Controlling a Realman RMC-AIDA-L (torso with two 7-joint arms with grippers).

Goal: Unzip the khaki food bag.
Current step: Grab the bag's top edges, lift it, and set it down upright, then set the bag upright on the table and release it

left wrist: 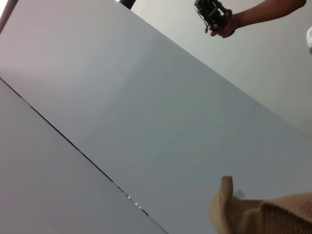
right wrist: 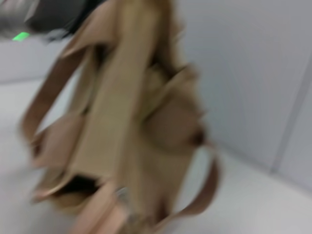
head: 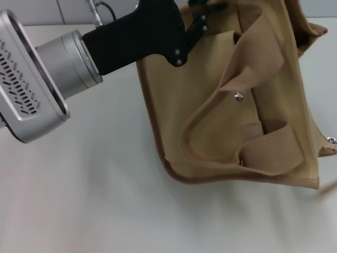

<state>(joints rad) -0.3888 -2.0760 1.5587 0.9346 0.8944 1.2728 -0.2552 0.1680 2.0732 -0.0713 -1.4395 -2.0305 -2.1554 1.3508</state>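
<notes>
The khaki food bag (head: 221,121) hangs tilted from my left gripper above the white table, its front face towards me, with a wide webbing handle (head: 210,110), a small metal snap (head: 238,96) and a brown-edged base. My left gripper (head: 202,18) reaches in from the left and sits at the bag's top left edge, at the upper border of the head view. A bit of khaki fabric (left wrist: 263,214) shows close in the left wrist view. The right wrist view shows the bag (right wrist: 131,122) from its end, blurred, with both handles hanging. My right gripper is out of view. The zipper is hidden.
The white table (head: 95,200) spreads in front and left of the bag. My left arm's silver wrist housing (head: 31,79) hangs over the table's left part. A person's hand (left wrist: 224,22) holding a black device shows by the grey wall.
</notes>
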